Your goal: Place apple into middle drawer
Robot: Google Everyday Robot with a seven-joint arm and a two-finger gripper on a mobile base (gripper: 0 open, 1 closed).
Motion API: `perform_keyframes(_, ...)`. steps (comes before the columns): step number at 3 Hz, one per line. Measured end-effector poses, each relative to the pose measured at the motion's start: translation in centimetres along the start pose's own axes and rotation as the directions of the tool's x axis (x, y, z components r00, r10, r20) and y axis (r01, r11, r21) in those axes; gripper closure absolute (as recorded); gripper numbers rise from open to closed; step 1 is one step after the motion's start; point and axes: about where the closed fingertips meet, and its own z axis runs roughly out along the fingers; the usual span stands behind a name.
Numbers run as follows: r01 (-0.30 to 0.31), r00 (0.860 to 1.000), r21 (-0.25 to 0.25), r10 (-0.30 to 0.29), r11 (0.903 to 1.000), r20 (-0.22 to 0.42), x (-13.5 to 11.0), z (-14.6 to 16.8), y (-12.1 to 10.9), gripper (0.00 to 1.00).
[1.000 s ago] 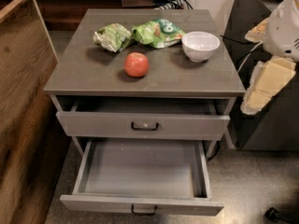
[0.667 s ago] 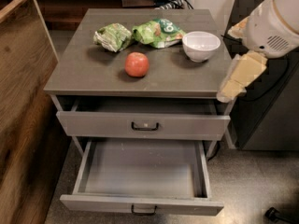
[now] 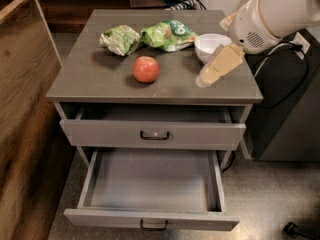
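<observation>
Camera view
Apple (image 3: 146, 69): you have it sitting on the cabinet top (image 3: 95, 81), front and a little left of centre, touching nothing else.
Gripper (image 3: 206, 78): low over the top's right side, just in front of the bowl (image 3: 209, 45), tilted down to the left, right of the apple and apart from it.
Grip: it stands open.
Middle drawer (image 3: 150, 181): pulled far out, under the upper drawer (image 3: 115, 133), which is ajar.
Bags (image 3: 165, 34): two green ones, behind the apple.

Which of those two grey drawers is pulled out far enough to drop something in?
The lower drawer: its whole grey floor shows, while the upper drawer is only cracked open. The gripper hovers over the tabletop beside the white bowl.
</observation>
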Motion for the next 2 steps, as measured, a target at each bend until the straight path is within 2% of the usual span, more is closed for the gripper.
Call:
perform_keyframes(1,-0.029,0.998,-0.007,0.029,0.9996,0.058,-1.37,1.89,-1.23,0.00)
perform_keyframes(2,-0.030,0.998,-0.008,0.030,0.9995,0.059,-1.37,1.96,-1.27,0.00)
